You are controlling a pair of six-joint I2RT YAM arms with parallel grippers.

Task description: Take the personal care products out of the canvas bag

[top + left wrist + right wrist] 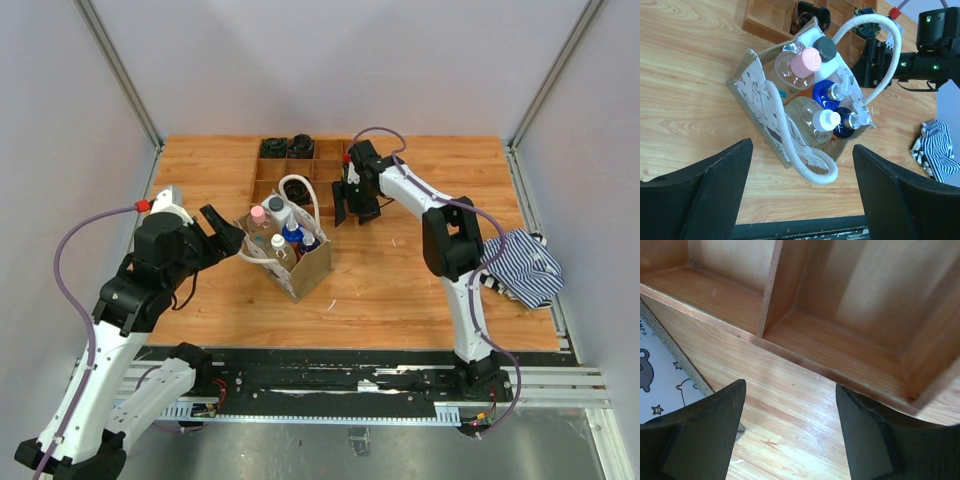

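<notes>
Both grippers gape empty, bottles upright in the canvas bag (pixel 300 272)
Fingers of the left gripper (pixel 802 150) stand wide apart, gripping nothing, hovering just short of the bag's rope handle (pixel 790 145); inside stand a pink-capped bottle (pixel 806 60), a white-capped bottle (pixel 826 120), a blue bottle (pixel 824 92) and a dark-capped one (pixel 825 47). The right gripper (pixel 790 385) is parted on nothing, low over the table (pixel 785 415), just beside the wooden tray (pixel 830 352), the bag's printed wall near its finger. A striped cloth (pixel 527 266) lies at the table's right edge
</notes>
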